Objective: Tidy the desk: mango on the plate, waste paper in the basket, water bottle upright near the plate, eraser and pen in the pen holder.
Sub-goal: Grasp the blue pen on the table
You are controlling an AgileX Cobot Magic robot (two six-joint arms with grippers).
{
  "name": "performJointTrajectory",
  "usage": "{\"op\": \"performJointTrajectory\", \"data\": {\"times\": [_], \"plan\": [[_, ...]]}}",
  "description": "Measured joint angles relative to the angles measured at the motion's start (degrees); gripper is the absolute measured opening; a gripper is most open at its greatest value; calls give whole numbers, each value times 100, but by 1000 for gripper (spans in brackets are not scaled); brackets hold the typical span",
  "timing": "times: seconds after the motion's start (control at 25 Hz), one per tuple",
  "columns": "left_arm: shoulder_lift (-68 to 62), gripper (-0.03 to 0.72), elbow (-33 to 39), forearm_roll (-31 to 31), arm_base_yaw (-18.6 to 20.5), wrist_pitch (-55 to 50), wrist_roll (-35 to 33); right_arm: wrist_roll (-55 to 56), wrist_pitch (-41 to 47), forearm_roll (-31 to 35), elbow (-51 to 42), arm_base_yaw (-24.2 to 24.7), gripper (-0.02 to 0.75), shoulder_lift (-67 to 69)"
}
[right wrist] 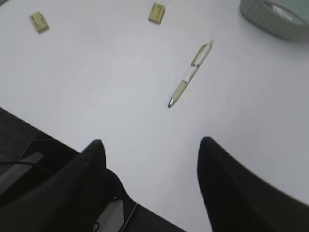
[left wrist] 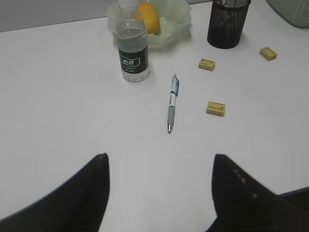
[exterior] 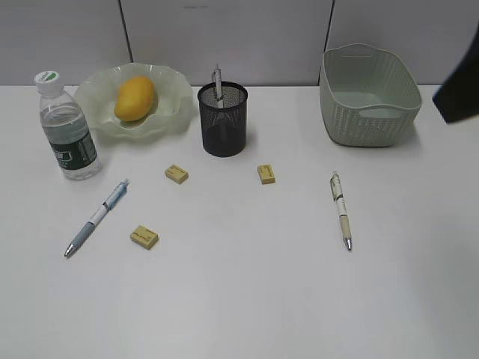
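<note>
On the white desk (exterior: 247,299), the mango (exterior: 135,98) lies on the wavy green plate (exterior: 168,112). The water bottle (exterior: 67,129) stands upright left of the plate. The black pen holder (exterior: 222,123) holds one pen (exterior: 217,81). A blue pen (exterior: 97,217) and a white pen (exterior: 341,209) lie on the desk, with three tan erasers (exterior: 177,173), (exterior: 266,173), (exterior: 144,237). The green basket (exterior: 368,93) stands back right. No waste paper shows. My left gripper (left wrist: 159,162) is open and empty above the desk near the blue pen (left wrist: 172,103). My right gripper (right wrist: 149,145) is open and empty near the white pen (right wrist: 189,73).
A dark part of my right arm (exterior: 460,86) shows at the right edge of the exterior view. The desk's front edge (right wrist: 43,133) lies below my right gripper. A grey partition wall stands behind the desk.
</note>
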State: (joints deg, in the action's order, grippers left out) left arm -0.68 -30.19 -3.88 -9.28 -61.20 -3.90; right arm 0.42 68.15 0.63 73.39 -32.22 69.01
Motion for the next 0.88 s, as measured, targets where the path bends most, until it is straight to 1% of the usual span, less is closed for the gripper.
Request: {"op": "performJointTrajectory", "data": {"times": [0.2, 0.48, 0.64, 0.8, 0.88], "plan": [[0, 508, 0, 0, 0, 0, 0, 0, -479, 0, -1458, 0, 479, -829], [0, 508, 0, 0, 0, 0, 0, 0, -1235, 0, -3176, 0, 478, -1849], [0, 508, 0, 0, 0, 0, 0, 0, -1596, 0, -3843, 0, 478, -2510], [0, 508, 0, 6, 0, 0, 0, 180, -1804, -22, -4321, 0, 478, -3058], [0, 508, 0, 6, 0, 0, 0, 373, -1885, -138, -4422, 0, 478, -3394]]}}
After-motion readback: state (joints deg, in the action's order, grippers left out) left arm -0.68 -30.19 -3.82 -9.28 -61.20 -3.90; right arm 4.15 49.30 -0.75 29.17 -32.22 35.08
